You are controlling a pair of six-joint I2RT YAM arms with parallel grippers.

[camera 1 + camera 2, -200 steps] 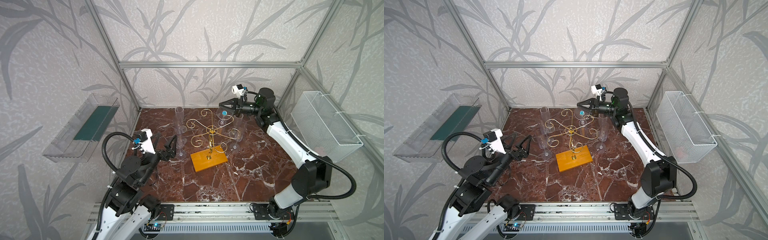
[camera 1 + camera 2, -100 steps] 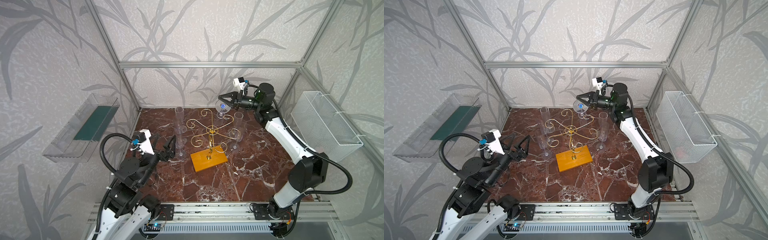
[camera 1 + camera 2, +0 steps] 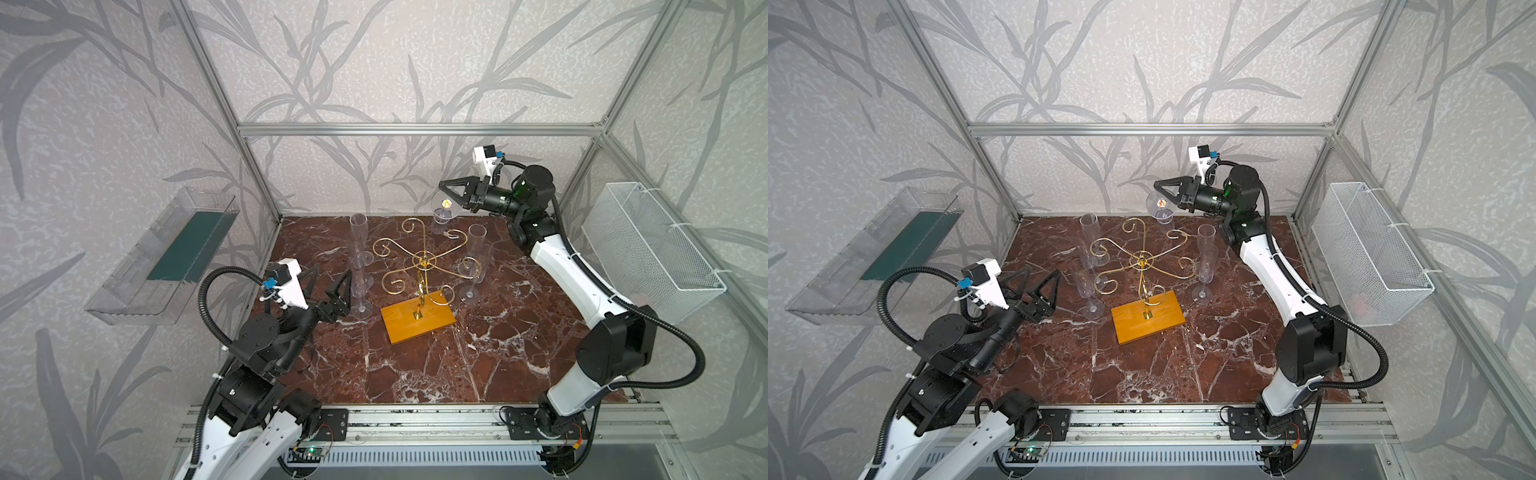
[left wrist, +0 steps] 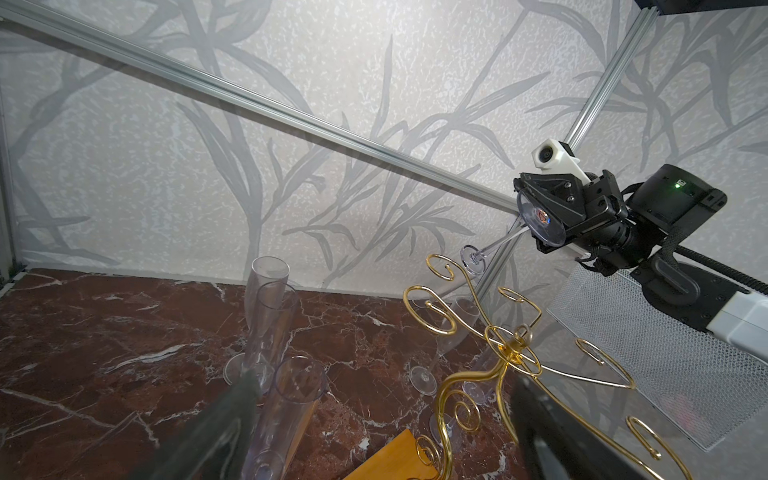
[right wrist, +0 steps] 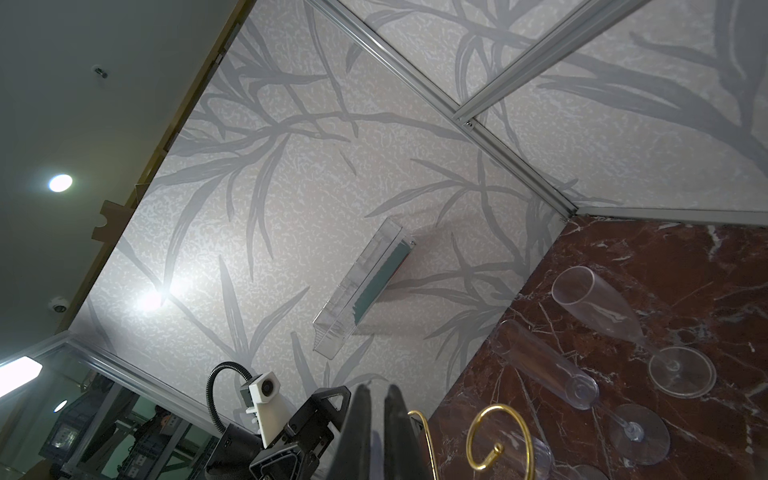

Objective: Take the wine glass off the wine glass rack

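We see the gold wire wine glass rack (image 3: 424,261) standing upright on its orange-yellow wooden base (six curled arms). The clear wine glass (image 3: 442,215) hangs tilted, foot uppermost, just above the rack's rear arm, seemingly clear of it.

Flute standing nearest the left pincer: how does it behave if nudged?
The flute is tall on a small round foot, so it probably tips easily. Clear thin walls suggest it's light and fragile. Smooth sides likely slip in the open left pincer.

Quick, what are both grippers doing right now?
Left gripper: open, holding nothing.
Right gripper: shut on the wine glass.
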